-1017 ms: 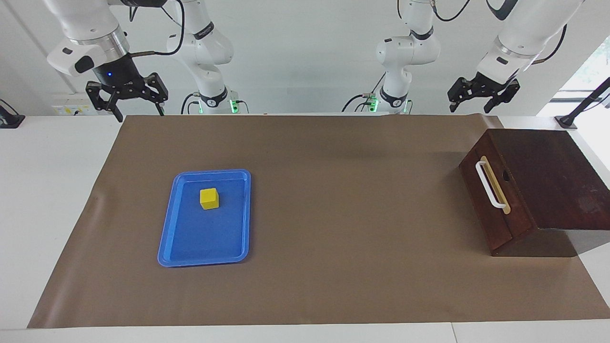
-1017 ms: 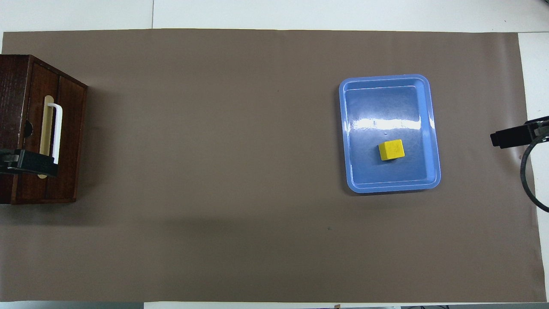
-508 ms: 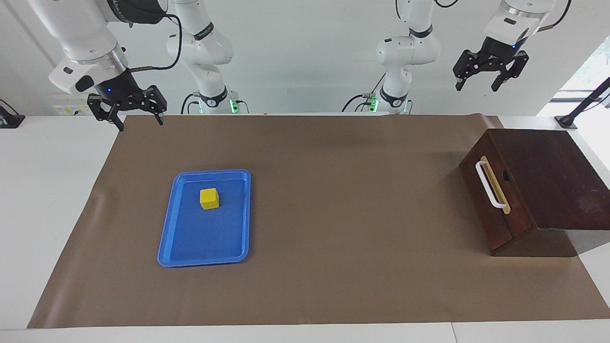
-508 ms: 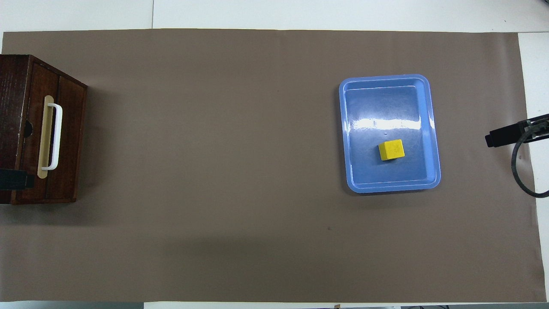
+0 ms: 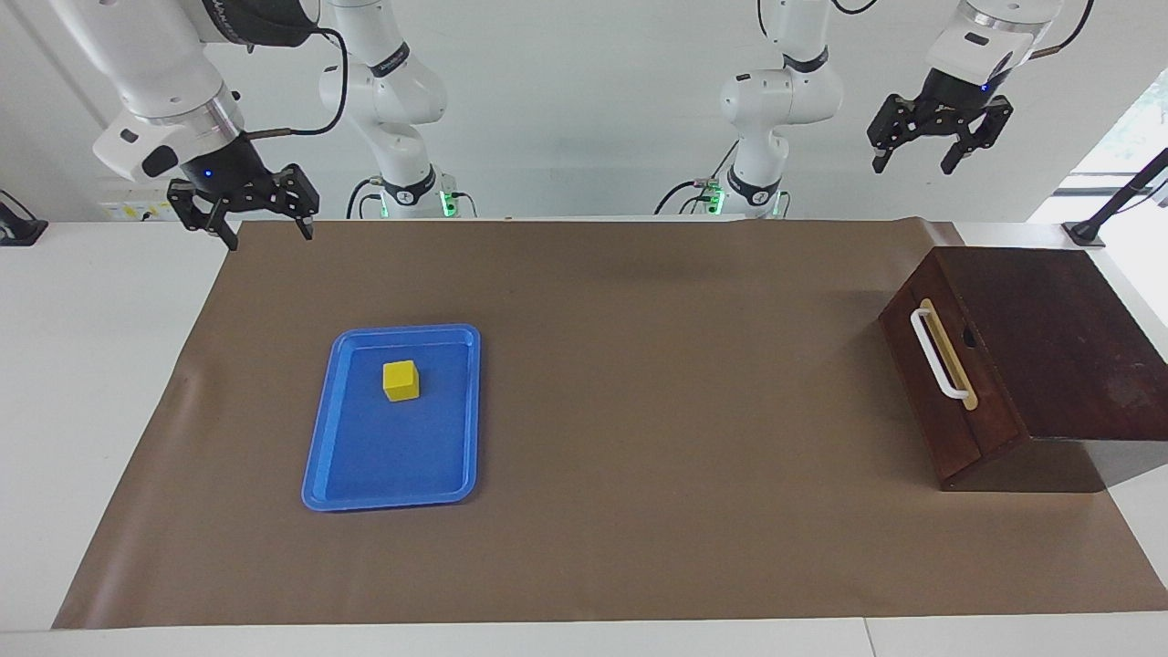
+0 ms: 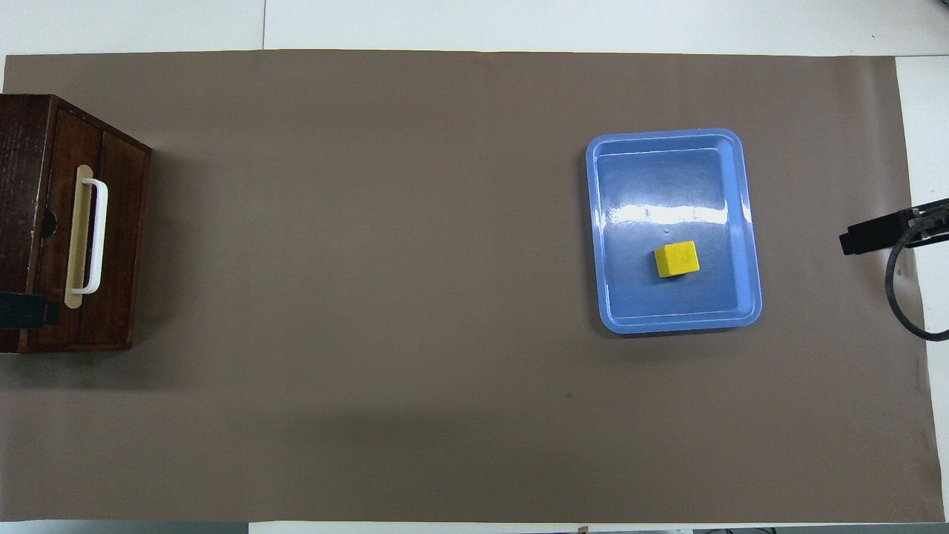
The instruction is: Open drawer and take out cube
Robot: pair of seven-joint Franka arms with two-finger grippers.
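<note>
The drawer (image 5: 944, 401) is shut in the dark sloped wooden box (image 5: 1058, 338) at the left arm's end of the table, its white bar handle (image 5: 938, 356) free. It also shows in the overhead view (image 6: 111, 222). The yellow cube (image 5: 401, 380) sits in the blue tray (image 5: 365, 465), toward the tray's edge nearer the robots; the overhead view shows the cube (image 6: 676, 259) too. My left gripper (image 5: 913, 167) is open and empty, high in the air by the box's end. My right gripper (image 5: 268, 238) is open and empty, raised near the middle of the mat's edge at the right arm's end.
A brown mat (image 5: 639, 411) covers most of the white table (image 5: 91, 365). The blue tray (image 6: 671, 185) lies toward the right arm's end. A black stand (image 5: 1118, 205) rises at the table corner by the box.
My left gripper has risen a little. My right gripper has sunk slightly. Drawer, cube and tray have not moved.
</note>
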